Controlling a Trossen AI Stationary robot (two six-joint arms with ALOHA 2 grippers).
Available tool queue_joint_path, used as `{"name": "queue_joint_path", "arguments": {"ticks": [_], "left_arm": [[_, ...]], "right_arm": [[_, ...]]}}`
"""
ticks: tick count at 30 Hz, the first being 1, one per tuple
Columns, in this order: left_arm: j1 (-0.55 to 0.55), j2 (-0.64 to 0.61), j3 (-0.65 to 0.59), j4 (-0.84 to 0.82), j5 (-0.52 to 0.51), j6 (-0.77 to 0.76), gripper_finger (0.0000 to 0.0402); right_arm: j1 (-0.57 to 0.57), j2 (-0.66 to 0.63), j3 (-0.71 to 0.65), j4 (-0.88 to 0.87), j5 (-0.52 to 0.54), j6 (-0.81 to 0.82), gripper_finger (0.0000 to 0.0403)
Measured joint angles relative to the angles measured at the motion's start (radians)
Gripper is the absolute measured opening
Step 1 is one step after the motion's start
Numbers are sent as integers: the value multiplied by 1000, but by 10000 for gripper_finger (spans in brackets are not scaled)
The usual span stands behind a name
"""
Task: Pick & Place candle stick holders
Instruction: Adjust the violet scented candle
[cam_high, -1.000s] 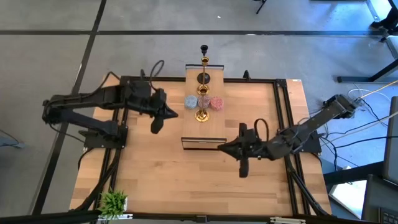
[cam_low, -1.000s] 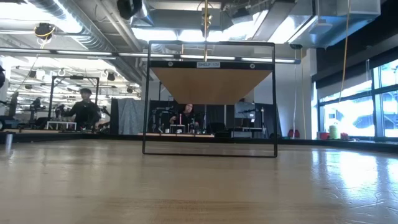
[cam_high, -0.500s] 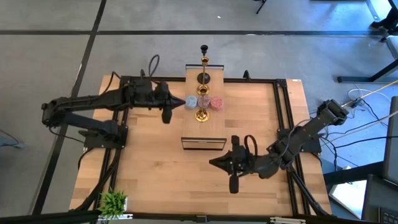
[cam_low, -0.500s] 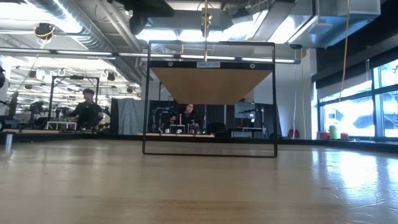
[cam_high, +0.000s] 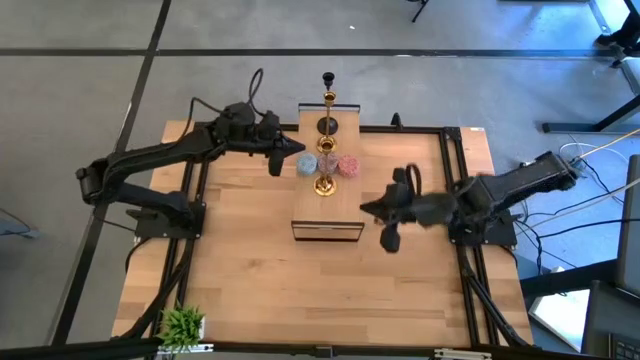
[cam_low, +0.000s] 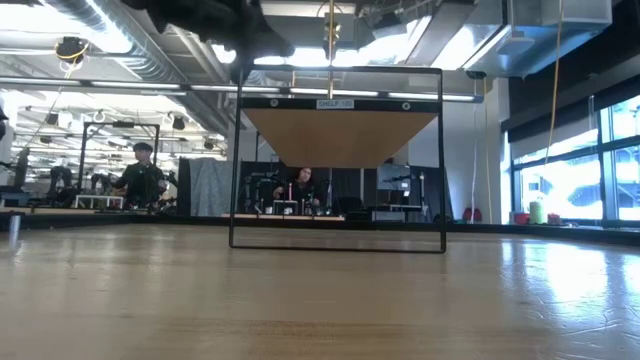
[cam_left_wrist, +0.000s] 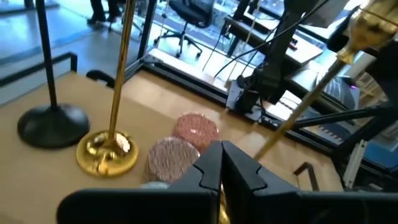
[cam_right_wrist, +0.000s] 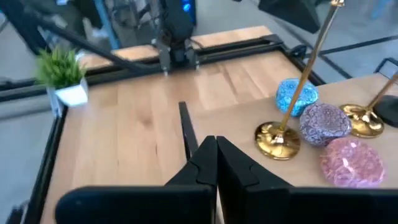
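High view shows you the right gripper (cam_high: 368, 208) nearest, fingers pressed together and empty, hovering above the table (cam_high: 250, 290) just right of the plank (cam_high: 327, 231). Past the plank, the candle holders cluster near the far edge: a gold stem (cam_high: 324, 184), then blue (cam_high: 307, 164), purple (cam_high: 326, 147) and pink (cam_high: 348, 165) discs, with a black stem (cam_high: 327, 123) farthest back. Your left gripper (cam_high: 298, 150), also clamped on nothing, hangs just left of the blue disc.
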Motion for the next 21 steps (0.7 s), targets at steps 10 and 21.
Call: {"name": "queue_joint_path", "arguments": {"ticks": [10, 21], "left_arm": [[113, 155, 62, 89, 203, 45, 1], [195, 306, 226, -142, 266, 328, 1]], "right_arm": [[-338, -29, 0, -39, -352, -192, 0], [-642, -21, 0, -28, -580, -329, 0]]}}
